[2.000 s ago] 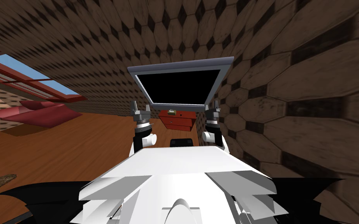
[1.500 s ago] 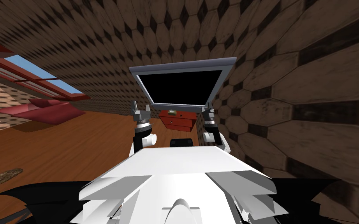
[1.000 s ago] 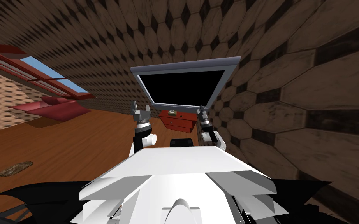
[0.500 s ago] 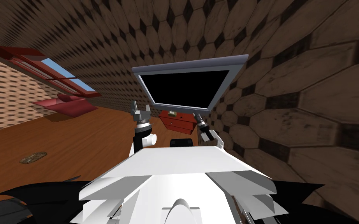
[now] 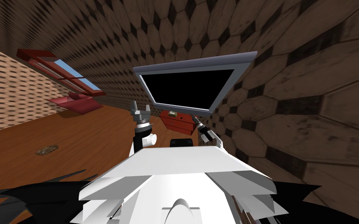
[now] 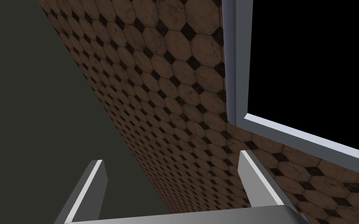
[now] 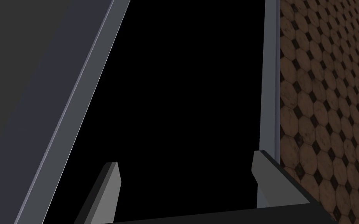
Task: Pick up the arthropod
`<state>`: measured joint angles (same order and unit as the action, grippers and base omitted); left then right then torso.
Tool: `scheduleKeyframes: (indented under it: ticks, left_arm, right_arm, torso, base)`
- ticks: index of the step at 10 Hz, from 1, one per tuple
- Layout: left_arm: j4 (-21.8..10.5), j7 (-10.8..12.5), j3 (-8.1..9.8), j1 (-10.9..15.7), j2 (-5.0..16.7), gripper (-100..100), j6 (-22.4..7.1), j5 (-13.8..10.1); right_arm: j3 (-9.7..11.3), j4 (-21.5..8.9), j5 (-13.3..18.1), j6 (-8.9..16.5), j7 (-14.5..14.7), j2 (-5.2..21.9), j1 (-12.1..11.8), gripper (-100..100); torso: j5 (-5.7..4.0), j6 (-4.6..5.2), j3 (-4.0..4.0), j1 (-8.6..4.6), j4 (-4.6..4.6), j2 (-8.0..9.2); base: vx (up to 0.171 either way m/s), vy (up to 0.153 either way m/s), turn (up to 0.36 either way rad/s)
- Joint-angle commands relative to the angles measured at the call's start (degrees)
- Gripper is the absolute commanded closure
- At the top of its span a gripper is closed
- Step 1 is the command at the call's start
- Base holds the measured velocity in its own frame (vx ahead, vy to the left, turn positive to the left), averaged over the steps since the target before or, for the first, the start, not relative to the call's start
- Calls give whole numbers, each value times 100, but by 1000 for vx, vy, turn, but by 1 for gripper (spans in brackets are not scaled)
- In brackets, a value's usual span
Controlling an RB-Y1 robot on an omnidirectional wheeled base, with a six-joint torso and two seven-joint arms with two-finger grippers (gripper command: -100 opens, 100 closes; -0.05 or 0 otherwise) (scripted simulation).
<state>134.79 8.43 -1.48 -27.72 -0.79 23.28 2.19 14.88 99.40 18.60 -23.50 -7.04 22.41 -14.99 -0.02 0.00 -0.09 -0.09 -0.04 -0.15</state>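
With left claw [image 5: 140,105] and right claw [image 7: 185,158] both spread and empty short of the red drawer chest [image 5: 179,123], the small pale arthropod [image 5: 171,113] on top of that chest looks light and fragile, best pinched gently across its body.

arthropod [image 5: 171,113] atop dresser [image 5: 181,123]; frame [image 5: 194,64] above
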Motion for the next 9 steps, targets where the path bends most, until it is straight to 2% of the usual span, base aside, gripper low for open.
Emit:
scheduleKeyframes:
  ticks: [1, 3, 4, 5, 6, 7, 8, 9]
  left_arm:
    - [0, 0, 0, 0, 0, 0, 0, 0]
    - [0, 0, 0, 0, 0, 0, 0, 0]
    - [0, 0, 0, 0, 0, 0, 0, 0]
    - [0, 0, 0, 0, 0, 0, 0, 0]
    - [0, 0, 0, 0, 0, 0, 0, 0]
    - [0, 0, 0, 0, 0, 0, 0, 0]
    - [0, 0, 0, 0, 0, 0, 0, 0]
    - [0, 0, 0, 0, 0, 0, 0, 0]
  right_arm:
    - [53, -283, 76, -66, 39, 41, 95, -100]
    - [301, -695, 370, -88, 161, 340, 325, -100]
    - [301, -794, 370, -88, 161, 340, 325, -100]
    - [428, -991, 514, -100, 247, 498, 449, -100]
    - [428, -1058, 514, -100, 247, 498, 449, -100]
    - [556, -1239, 655, -111, 352, 663, 579, -100]
    - [556, -1330, 655, -111, 352, 663, 579, -100]
    - [684, -1529, 793, -123, 475, 834, 712, -100]
  torso:
    - [0, 0, 0, 0, 0, 0]
    - [1, 0, 0, 6, 0, 0]
    - [2, 0, -2, 7, -1, -4]
    - [2, 3, -1, 8, -1, -1]
    - [3, 0, 0, 12, 0, 1]
    - [3, 2, 2, 14, 1, 4]
    - [4, 0, 2, 18, 1, 4]
    - [4, 3, 3, 19, 1, 6]
  base:
    - [24, -18, 50]
    - [36, -11, 132]
    - [34, -10, 63]
    - [23, 2, 113]
    - [16, 3, 64]
    - [14, 16, 102]
    - [16, 18, 72]
    - [19, 27, 149]
